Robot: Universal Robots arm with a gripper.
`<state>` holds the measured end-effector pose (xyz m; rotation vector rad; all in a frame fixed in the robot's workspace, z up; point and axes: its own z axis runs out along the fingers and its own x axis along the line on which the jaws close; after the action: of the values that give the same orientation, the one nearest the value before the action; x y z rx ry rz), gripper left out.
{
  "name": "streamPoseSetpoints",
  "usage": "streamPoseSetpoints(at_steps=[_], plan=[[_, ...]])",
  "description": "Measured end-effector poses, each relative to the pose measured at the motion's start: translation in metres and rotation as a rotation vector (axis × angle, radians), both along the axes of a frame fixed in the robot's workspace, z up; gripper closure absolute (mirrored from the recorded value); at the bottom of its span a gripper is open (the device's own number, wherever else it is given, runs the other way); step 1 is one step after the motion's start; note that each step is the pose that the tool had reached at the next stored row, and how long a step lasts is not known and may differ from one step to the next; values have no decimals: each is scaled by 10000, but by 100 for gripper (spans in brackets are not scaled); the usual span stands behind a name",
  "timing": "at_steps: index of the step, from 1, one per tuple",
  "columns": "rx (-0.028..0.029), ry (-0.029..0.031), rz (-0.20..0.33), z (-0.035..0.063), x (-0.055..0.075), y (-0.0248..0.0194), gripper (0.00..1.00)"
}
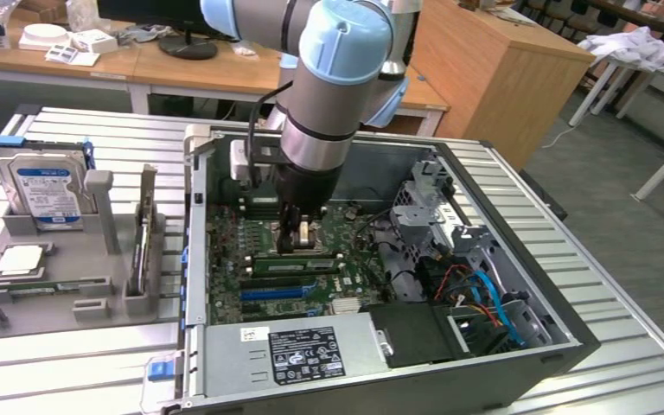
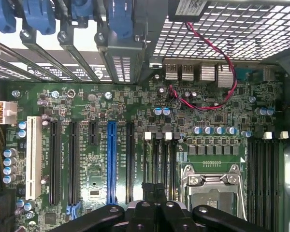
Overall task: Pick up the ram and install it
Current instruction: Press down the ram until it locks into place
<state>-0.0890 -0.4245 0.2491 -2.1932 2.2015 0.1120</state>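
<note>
A narrow green ram stick [image 1: 41, 284] lies in a groove of the grey rack [image 1: 79, 259] at the exterior view's left, below a square silver chip. My gripper [image 1: 298, 235] is far from it, down inside the open computer case and close above the green motherboard [image 1: 257, 251]. In the wrist view the gripper [image 2: 154, 195] is shut, its black fingers [image 2: 144, 208] pressed together over the dark memory slots [image 2: 160, 159] beside the metal processor socket [image 2: 211, 187]. I see nothing between the fingers.
A hard drive with a blue label [image 1: 41, 192] stands in the rack, and a thin board [image 1: 144, 232] stands on edge beside it. Case walls [image 1: 517, 259], a drive cage [image 1: 430, 203] and cables [image 1: 482, 294] crowd the arm. Blue card brackets [image 2: 121, 24] line the case rear.
</note>
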Motion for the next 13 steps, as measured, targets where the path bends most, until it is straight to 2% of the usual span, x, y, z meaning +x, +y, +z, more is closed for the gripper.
streamPoseSetpoints(at_steps=[5, 13], plan=[[0, 1, 1, -4, 0, -5, 89], [-2, 2, 1, -63, 0, -5, 89]])
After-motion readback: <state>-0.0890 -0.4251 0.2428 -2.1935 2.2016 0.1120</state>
